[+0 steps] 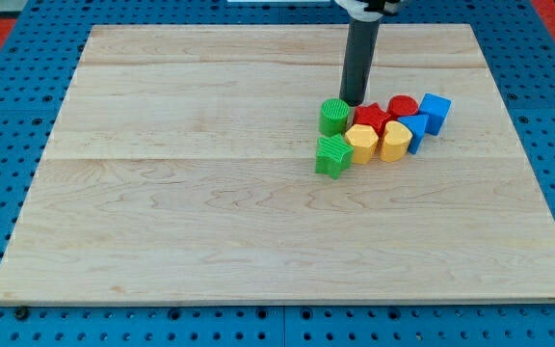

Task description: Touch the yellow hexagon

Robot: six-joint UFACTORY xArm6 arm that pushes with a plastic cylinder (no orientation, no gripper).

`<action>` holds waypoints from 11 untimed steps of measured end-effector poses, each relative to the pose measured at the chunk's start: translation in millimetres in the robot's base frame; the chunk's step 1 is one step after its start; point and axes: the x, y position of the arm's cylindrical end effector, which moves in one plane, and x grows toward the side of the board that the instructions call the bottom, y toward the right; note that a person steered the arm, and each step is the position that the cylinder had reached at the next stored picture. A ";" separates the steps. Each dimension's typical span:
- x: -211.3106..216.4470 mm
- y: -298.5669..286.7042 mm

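Approach step, contact not yet made. My tip (353,103) stands on the desk (210,212) at the far side of the block cluster, in the desk's right half nearer the top edge. It sits just beside the green cylinder (334,116) on one side and the red block (370,119) on the other, close to both; I cannot tell if it touches either.

The yellow hexagon (361,143) lies on the near side of that red block, touching it, with a second yellow block (394,139) just to its right and a green block (332,155) just to its left.

No jaws on this arm: only a straight rod, holding nothing.

Next move, as I judge it: the red block lies between tip and target. Going straight would shove the cluster. The narrow gap between green cylinder and red block looks the likeliest way in.

Also there: a red cylinder (402,106), a blue block (418,131) and a blue cube (436,111) toward the right edge.

Hard to make out: the rod's upper part is cut off at the top edge; the shapes of the red, yellow and blue blocks are partly hidden by neighbours.
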 end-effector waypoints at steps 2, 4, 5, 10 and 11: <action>-61.8 66.9; -16.2 237.8; 28.9 166.8; 102.6 27.4; 107.6 29.0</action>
